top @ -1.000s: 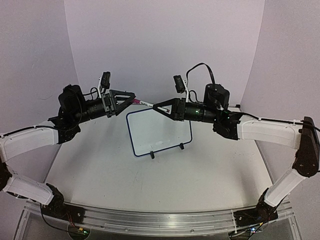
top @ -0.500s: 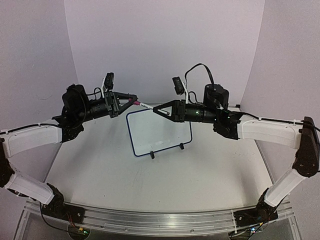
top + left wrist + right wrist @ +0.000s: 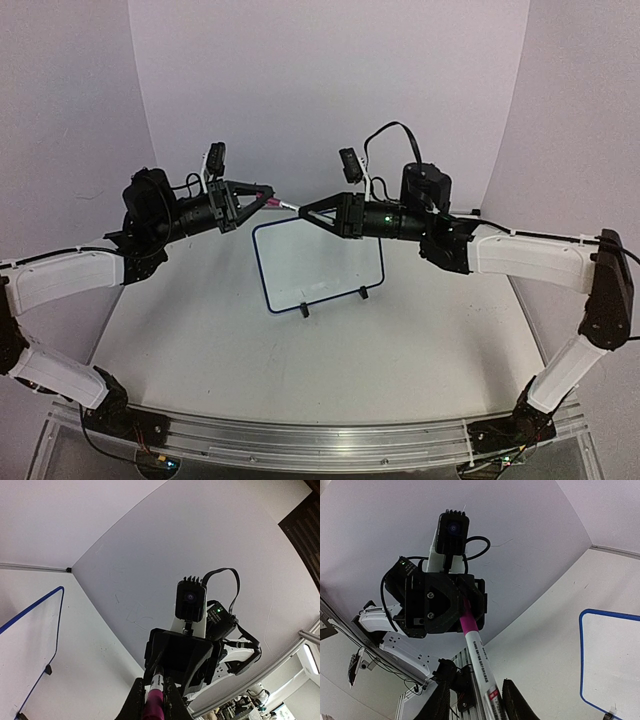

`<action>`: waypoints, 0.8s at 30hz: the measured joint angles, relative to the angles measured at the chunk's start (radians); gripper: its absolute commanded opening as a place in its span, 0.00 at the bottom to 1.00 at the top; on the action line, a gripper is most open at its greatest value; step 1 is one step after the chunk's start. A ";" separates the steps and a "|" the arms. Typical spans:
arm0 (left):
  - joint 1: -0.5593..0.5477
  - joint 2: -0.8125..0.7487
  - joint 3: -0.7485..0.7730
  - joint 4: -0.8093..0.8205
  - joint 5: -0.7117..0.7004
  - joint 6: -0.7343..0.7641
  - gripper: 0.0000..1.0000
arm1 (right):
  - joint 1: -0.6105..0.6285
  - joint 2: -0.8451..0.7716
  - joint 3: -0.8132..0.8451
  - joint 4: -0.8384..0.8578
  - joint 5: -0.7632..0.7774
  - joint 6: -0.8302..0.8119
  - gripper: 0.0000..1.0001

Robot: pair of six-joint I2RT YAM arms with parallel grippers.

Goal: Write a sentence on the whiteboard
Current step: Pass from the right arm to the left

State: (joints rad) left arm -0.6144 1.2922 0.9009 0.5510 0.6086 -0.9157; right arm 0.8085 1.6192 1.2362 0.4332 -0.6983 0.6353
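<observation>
The whiteboard [image 3: 320,255] stands tilted on two black feet at mid-table, and its blue frame also shows in the left wrist view [image 3: 56,630] and the right wrist view [image 3: 581,655]. No sentence can be made out on its face. Above its top edge both arms meet tip to tip around a marker [image 3: 284,205] with a white barrel and a pink cap. My left gripper [image 3: 268,198] is shut on the pink cap [image 3: 152,704]. My right gripper [image 3: 477,704] stands open around the white barrel [image 3: 479,652], with a clear gap on one side.
The white table [image 3: 330,360] is ringed by pale curved walls [image 3: 330,90]. An aluminium rail [image 3: 300,440] with the arm bases runs along the near edge. Cables loop over the right wrist [image 3: 400,135].
My left gripper closed on the marker's pink cap. My right gripper then opened off the barrel and shifted slightly left. The marker stays tilted between the two.
</observation>
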 measured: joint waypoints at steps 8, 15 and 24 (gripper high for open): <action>0.004 0.003 0.000 0.042 -0.025 -0.009 0.00 | 0.004 0.028 0.004 0.051 -0.003 0.029 0.34; 0.008 0.000 -0.008 0.077 -0.026 -0.035 0.00 | 0.006 0.033 0.004 0.101 -0.010 0.052 0.40; -0.002 -0.058 -0.026 0.079 -0.005 -0.054 0.00 | 0.006 0.033 0.004 0.126 -0.010 0.062 0.47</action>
State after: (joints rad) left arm -0.6167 1.2343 0.8745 0.6296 0.6033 -0.9699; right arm 0.8150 1.6524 1.2400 0.5591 -0.7078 0.6975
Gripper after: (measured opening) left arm 0.084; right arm 0.461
